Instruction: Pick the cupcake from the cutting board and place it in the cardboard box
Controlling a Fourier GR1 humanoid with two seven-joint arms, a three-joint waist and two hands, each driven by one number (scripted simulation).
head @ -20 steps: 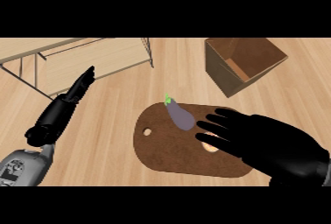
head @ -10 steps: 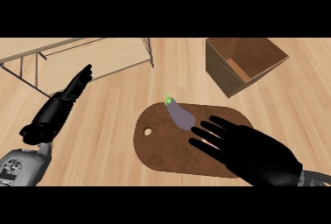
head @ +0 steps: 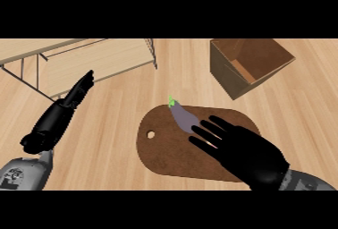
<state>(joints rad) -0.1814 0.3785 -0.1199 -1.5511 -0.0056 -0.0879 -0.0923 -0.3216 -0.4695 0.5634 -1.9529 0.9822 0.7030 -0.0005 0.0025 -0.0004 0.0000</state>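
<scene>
The right robot hand (head: 247,152), fingers straight and unclenched, hovers over the brown rounded wooden cutting board (head: 165,154), hiding most of the pale cupcake (head: 212,144), seemingly lining up a grasp. The brown cardboard box (head: 228,76) sits beyond the board.

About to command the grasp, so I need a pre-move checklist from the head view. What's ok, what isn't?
1. Right hand over the cutting board: ok.
2. Right fingers spread, holding nothing: ok.
3. Cupcake in sight: barely. Only a sliver shows between the fingers; a purple vegetable with a green stem is on the board, at the fingertips.
4. Cardboard box open on top, apart from the board: ok.
5. Left hand resting open at the left, off the board: ok.
</scene>
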